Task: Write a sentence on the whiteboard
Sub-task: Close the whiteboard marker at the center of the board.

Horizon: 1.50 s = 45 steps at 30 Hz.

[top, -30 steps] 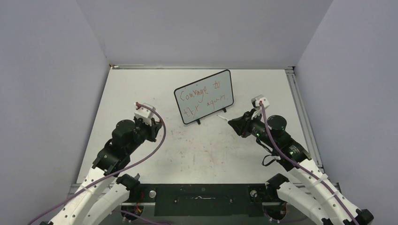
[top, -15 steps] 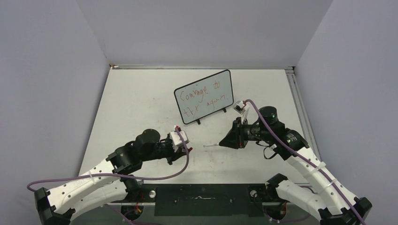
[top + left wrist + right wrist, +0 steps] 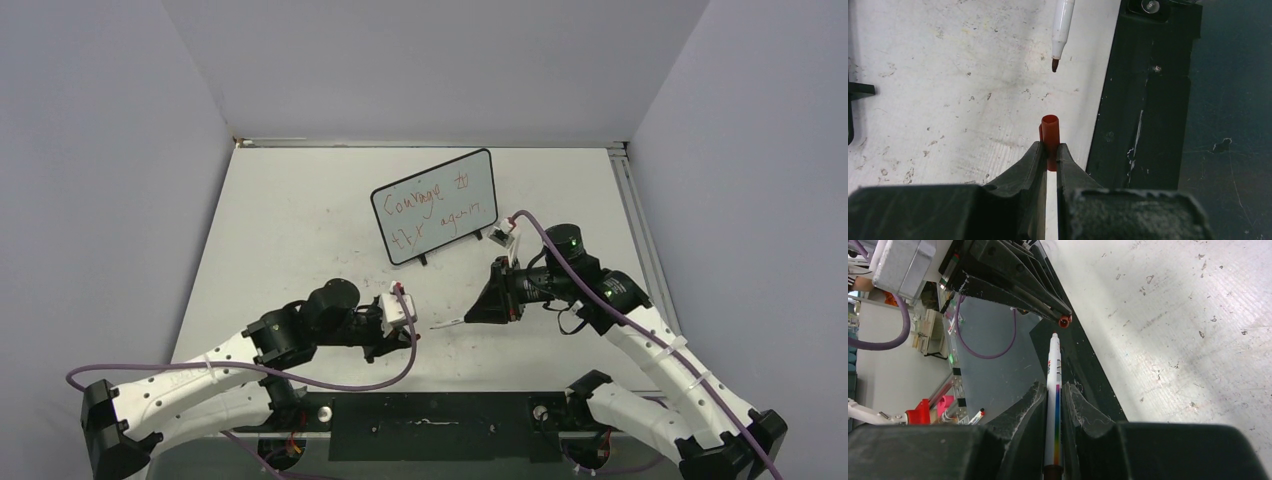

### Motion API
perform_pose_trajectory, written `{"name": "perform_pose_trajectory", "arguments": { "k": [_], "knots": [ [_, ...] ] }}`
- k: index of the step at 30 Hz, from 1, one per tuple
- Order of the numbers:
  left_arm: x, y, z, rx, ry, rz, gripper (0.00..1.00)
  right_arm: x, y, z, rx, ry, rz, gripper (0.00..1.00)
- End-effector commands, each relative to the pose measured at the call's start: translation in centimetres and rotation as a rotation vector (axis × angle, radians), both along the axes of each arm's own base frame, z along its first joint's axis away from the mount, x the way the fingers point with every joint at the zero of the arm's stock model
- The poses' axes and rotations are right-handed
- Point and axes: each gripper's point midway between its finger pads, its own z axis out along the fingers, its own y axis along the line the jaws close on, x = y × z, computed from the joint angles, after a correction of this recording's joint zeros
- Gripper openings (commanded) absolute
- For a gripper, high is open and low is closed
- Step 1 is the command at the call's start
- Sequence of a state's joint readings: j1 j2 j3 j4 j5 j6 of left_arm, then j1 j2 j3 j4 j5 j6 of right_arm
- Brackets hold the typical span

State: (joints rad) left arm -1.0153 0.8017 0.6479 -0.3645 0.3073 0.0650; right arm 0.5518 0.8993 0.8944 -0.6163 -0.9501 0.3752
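Observation:
The whiteboard (image 3: 436, 206) stands upright on its black feet at mid-table, with the sentence (image 3: 428, 208) in thin red words in two lines. My right gripper (image 3: 470, 316) is shut on a white marker (image 3: 1054, 385), its red tip (image 3: 1054, 65) bare and pointing left. My left gripper (image 3: 412, 340) is shut on the red marker cap (image 3: 1049, 134), its open end facing the tip. Tip and cap are close, a small gap apart, well above the table's near part.
A black base plate (image 3: 440, 425) runs along the table's near edge. Grey walls enclose the table on three sides. A metal rail (image 3: 645, 240) lines the right edge. Purple cables trail from both wrists.
Both arms swung from beside the board to the near middle. The marker tip and the cap have come toward each other and now nearly meet.

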Motion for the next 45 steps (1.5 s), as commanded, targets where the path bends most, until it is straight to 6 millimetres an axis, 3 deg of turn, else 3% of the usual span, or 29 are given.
{"name": "perform_pose_trajectory", "arguments": {
  "k": [1, 20, 45],
  "knots": [
    [-0.7, -1.1, 1.9, -0.048, -0.020, -0.062, 0.00, -0.3, 0.6, 1.8, 0.042, -0.040, 0.052, 0.05],
    [-1.1, -1.3, 1.7, -0.044, -0.021, -0.078, 0.00, -1.0, 2.4, -1.0, -0.021, -0.004, 0.105, 0.05],
    [-1.3, -1.3, 1.7, -0.042, -0.024, -0.082, 0.00, -0.5, 2.4, -2.1, -0.060, -0.004, 0.100, 0.05]
  ]
}}
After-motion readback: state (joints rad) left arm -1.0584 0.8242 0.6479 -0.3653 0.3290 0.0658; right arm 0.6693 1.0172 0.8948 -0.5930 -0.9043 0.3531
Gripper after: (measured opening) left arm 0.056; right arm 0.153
